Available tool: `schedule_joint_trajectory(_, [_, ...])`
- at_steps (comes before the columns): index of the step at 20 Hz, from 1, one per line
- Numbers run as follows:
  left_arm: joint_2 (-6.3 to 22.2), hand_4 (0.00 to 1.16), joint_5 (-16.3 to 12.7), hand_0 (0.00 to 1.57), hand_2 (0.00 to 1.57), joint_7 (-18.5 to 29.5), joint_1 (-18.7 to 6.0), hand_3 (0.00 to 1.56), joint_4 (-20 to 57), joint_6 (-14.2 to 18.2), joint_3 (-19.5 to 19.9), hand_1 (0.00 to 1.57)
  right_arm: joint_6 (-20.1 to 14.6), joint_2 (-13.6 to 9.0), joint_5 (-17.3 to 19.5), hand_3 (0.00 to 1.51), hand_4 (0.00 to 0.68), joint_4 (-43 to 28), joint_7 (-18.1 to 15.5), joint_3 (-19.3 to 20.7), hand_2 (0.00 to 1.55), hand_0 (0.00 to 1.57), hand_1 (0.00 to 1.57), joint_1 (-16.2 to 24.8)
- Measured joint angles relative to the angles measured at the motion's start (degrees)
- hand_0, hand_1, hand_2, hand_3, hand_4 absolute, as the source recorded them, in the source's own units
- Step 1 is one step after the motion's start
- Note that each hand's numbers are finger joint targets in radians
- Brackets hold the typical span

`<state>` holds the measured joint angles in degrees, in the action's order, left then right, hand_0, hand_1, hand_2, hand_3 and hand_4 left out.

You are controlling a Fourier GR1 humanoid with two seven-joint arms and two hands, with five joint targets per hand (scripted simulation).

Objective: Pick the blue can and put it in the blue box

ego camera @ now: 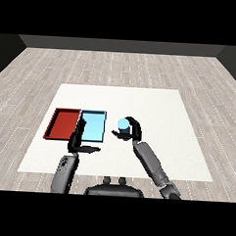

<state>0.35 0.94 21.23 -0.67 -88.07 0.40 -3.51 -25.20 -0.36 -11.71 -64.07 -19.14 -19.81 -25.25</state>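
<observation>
The blue can [122, 125] is upright just right of the light blue tray [94, 119], held in my right hand [132, 132], whose fingers and thumb curl round it. I cannot tell whether the can rests on the table or hangs a little above it. My left hand [77, 140] is at the near edge of the two trays, fingers straight, some reaching up over the border between them, the thumb pointing right. It holds nothing.
A red tray [56, 126] lies directly left of the light blue tray, sides touching. The white table [159, 107] stretches wide to the right and behind the trays. Both grey forearms come in from the lower edge.
</observation>
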Motion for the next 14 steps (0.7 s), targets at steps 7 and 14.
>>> schedule_joint_trajectory(7, [-0.2, 0.00, -0.7, 0.00, 0.00, -2.5, -3.6, 0.00, 0.7, 2.2, -2.2, 0.00, 3.1, -1.9, 0.8, 1.35, 0.562, -3.7, 1.9, 1.7, 1.46, 1.44, 1.44, 0.1])
schedule_joint_trajectory(14, [-0.3, 0.00, -2.9, 0.00, 0.00, -3.5, -5.0, 0.00, 2.0, 4.5, -6.8, 0.00, 9.5, -5.2, 1.0, 1.38, 0.564, -7.6, 3.8, 6.4, 1.47, 1.47, 1.47, 1.8])
